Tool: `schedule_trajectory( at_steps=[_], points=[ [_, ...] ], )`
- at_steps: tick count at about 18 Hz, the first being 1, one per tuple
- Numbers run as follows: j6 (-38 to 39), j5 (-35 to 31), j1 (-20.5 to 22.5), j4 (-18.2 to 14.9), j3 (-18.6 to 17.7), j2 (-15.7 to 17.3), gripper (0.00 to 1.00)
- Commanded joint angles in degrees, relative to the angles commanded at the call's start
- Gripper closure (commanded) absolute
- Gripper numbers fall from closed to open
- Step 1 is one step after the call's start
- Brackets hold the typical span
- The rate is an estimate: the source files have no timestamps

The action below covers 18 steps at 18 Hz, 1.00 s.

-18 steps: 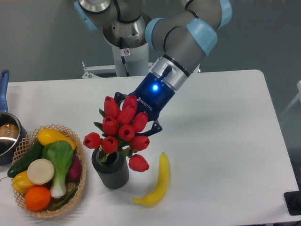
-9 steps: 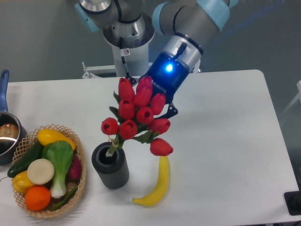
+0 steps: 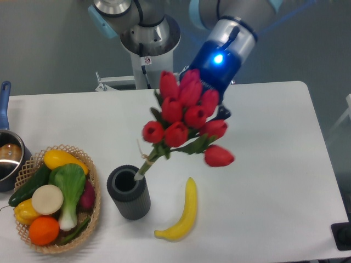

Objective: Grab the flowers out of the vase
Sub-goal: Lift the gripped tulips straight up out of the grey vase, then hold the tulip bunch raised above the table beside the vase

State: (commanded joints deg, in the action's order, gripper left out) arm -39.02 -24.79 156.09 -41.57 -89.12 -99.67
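The flowers, a bunch of red tulip buds with green leaves, hang in the air above the table, tilted up to the right. Their tied stem end sits just over the mouth of the vase, a dark grey ribbed pot; whether the tip is still inside the rim I cannot tell. My gripper is behind the buds, shut on the flowers. Its fingers are mostly hidden by the blooms.
A yellow banana lies right of the vase. A wicker basket of vegetables and fruit stands at front left. A steel pot with a blue handle sits at the left edge. The arm's base rises behind.
The gripper has risen and moved right with the flowers. The stems have slid up out of the vase until only the tip is at its mouth.
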Motion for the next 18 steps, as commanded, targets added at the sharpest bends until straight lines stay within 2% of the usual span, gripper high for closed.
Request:
schedule_trajectory(
  at_steps=[10,18],
  points=[
    [-1.2,-0.2,1.0,-0.1,0.8,-0.3,0.66],
    [-1.3,-0.2,2.1,0.0,0.1,-0.2,0.66]
  ],
)
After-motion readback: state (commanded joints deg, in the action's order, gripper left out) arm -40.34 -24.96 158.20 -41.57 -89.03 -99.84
